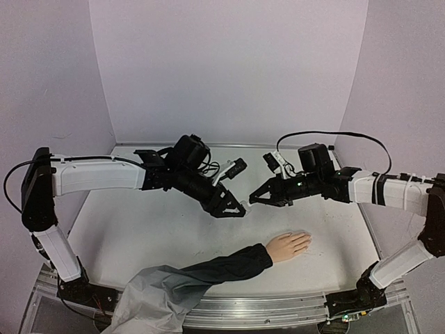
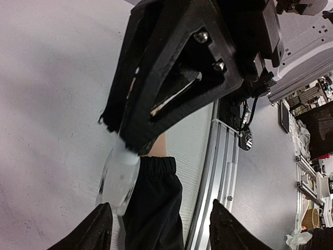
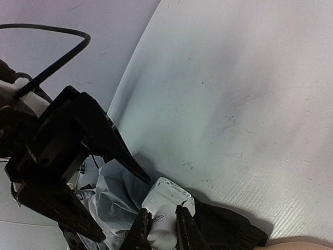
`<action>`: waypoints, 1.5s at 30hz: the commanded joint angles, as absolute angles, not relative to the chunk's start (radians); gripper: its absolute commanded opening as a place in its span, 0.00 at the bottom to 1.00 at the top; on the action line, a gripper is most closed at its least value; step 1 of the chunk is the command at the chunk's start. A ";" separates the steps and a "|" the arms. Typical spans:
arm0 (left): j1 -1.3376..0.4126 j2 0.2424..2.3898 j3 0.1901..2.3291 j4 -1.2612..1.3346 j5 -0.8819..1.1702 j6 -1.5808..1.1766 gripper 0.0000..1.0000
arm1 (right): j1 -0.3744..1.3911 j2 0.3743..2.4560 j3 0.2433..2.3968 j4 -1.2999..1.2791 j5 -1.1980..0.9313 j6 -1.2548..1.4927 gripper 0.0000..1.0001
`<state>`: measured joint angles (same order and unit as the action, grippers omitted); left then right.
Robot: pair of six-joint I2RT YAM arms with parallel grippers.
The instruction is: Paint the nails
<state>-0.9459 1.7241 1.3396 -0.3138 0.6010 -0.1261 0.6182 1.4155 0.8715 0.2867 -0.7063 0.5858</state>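
Above the white bench (image 1: 139, 223), my right claw (image 3: 162, 226) is clamped on a small clear whitish item (image 3: 166, 198). My left claw (image 2: 158, 221) faces it at close range, jaws apart and holding nothing. Below both lies the pale mannequin hand (image 1: 287, 245), near the bench's front edge, its dark sleeve (image 1: 215, 268) trailing toward my left base. The nails (image 1: 304, 240), at fingertips pointing right, are too small to make out.
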 commanded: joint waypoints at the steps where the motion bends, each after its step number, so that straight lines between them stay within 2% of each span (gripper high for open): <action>1: -0.957 1.741 1.401 -0.278 0.616 -0.104 0.60 | 0.655 1.432 0.937 0.361 -0.743 0.611 0.00; 7: -0.957 1.739 1.383 -0.282 0.609 -0.094 0.51 | 0.672 1.445 0.945 0.385 -0.745 0.631 0.00; 8: -0.957 1.738 1.380 -0.286 0.589 -0.091 0.52 | 0.677 1.445 0.947 0.390 -0.747 0.635 0.00; 11: -0.957 1.727 1.371 -0.307 0.481 -0.092 0.65 | 0.687 1.448 0.955 0.391 -0.747 0.641 0.00; 15: -0.957 1.715 1.356 -0.311 0.415 -0.087 0.68 | 0.693 1.454 0.956 0.391 -0.744 0.644 0.00; 16: -0.957 1.713 1.354 -0.311 0.409 -0.086 0.67 | 0.697 1.456 0.957 0.391 -0.744 0.644 0.00; 18: -0.956 1.707 1.345 -0.312 0.413 -0.082 0.57 | 0.701 1.459 0.959 0.391 -0.741 0.645 0.00; 26: -0.955 1.708 1.336 -0.311 0.503 -0.050 0.40 | 0.700 1.460 0.966 0.392 -0.730 0.652 0.00; 31: -0.956 1.713 1.335 -0.312 0.552 -0.043 0.36 | 0.702 1.452 0.968 0.395 -0.736 0.655 0.00; 36: -0.951 1.704 1.332 -0.314 0.583 -0.016 0.17 | 0.707 1.439 0.966 0.397 -0.754 0.631 0.00; 39: -0.924 1.695 1.330 -0.314 0.725 -0.002 0.01 | 0.714 1.422 0.950 0.405 -0.791 0.545 0.00; 45: -0.843 1.677 1.335 -0.315 1.075 -0.002 0.00 | 0.757 1.390 0.895 0.449 -0.929 0.281 0.00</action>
<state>-0.9001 1.7367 1.3251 -0.3382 0.7902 -0.0109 0.7200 1.4445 0.9165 0.3851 -0.7746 0.5102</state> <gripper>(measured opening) 0.234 0.147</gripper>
